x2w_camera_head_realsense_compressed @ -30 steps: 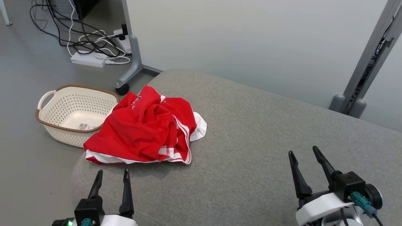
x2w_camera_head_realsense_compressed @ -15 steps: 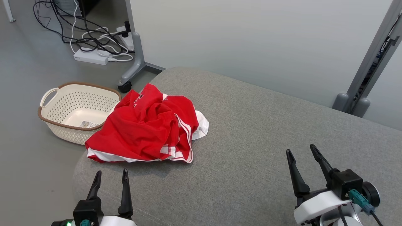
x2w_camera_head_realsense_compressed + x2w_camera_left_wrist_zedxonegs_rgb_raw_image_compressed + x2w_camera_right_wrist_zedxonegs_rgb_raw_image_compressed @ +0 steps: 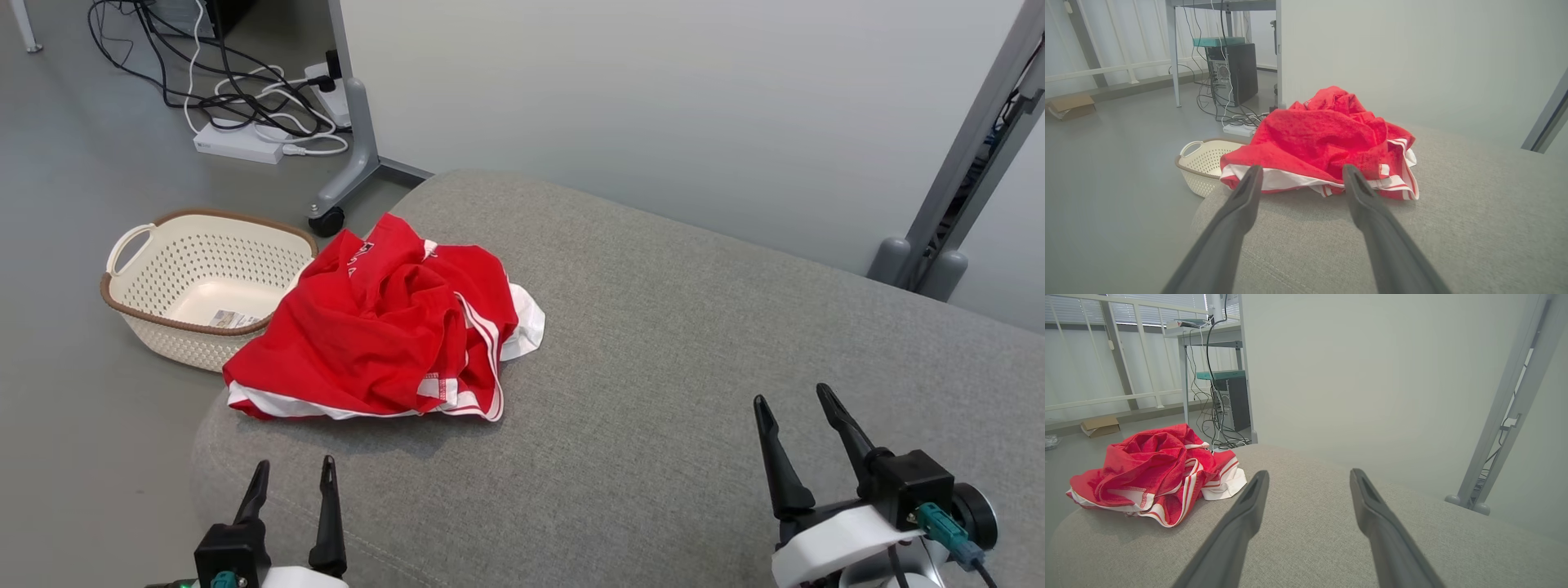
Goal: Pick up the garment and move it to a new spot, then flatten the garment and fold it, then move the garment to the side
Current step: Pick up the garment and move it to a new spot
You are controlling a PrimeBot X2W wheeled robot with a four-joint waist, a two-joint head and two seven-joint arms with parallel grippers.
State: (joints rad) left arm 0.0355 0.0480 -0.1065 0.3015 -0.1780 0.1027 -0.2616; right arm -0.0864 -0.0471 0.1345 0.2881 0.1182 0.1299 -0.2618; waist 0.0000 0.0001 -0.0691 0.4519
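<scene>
Item: red garment [image 3: 384,327], crumpled (white trim), on grey cushion [image 3: 653,343]. My left claw [image 3: 295,462] and right claw [image 3: 792,394]: both spread wide, empty.

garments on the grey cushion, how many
1. The red and white garment lies crumpled at the left end of the grey cushion, beside the cream basket on the floor. Folds could hide a smaller piece.

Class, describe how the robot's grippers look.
Both the left gripper and right gripper have two long, tapering black fingers on a black block with a white shell. Each carries a teal plug; the right's has a dark cable, the left shows a green light.
</scene>
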